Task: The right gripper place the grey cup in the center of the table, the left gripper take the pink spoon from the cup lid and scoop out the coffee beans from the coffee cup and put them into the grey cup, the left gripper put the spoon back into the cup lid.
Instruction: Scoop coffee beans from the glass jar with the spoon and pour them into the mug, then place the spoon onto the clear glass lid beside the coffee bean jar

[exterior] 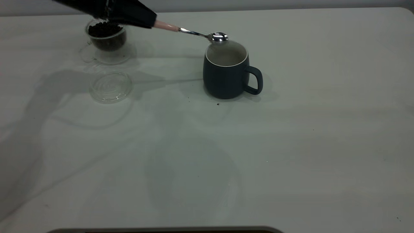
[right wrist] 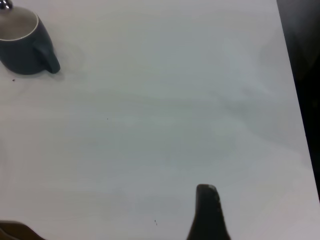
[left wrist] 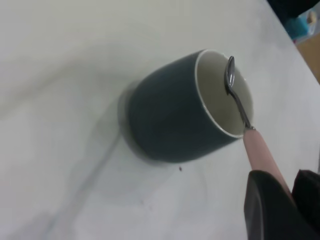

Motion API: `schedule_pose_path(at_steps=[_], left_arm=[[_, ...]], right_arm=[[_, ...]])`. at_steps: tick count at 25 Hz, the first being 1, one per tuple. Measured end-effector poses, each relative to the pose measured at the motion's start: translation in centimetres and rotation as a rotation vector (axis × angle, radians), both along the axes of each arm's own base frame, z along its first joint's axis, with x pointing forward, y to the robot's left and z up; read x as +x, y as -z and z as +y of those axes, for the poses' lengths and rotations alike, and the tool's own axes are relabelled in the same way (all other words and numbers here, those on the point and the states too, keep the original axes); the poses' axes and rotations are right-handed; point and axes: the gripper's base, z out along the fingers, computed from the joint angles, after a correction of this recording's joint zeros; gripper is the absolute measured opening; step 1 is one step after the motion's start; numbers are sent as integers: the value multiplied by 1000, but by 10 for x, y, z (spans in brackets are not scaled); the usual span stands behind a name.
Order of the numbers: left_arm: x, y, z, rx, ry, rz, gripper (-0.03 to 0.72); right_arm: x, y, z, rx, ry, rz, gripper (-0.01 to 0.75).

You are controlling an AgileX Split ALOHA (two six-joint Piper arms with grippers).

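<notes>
The pink spoon is being held by its handle, clamped in the left gripper, its bowl over the grey cup mid-worktop. The spoon's bowl is empty. The right gripper is empty, but whether it is open or closed cannot be told.

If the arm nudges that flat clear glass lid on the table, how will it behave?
The flat round clear glass lid would probably slide rather than tip: it lies low and flat on the smooth white table. Its smooth glass and shallow raised rim look slippery and hard to pinch. Being glass, it could chip if knocked against the nearby clear glass coffee cup.
</notes>
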Motion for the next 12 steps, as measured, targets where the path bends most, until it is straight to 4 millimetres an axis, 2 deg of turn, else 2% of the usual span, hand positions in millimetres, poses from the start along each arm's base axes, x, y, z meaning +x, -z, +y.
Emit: schedule_pose_path(at_steps=[4,6,12], left_arm=[[-3,-34,16,-7,-18,41,127],[-5,-45,31,-32,-39,70,127],[-8,-52,86,-51,-194,139,127]], right_arm=[[0,0,0,0,0,0,590],[0,0,0,0,0,0,590],[0,0,0,0,0,0,590]])
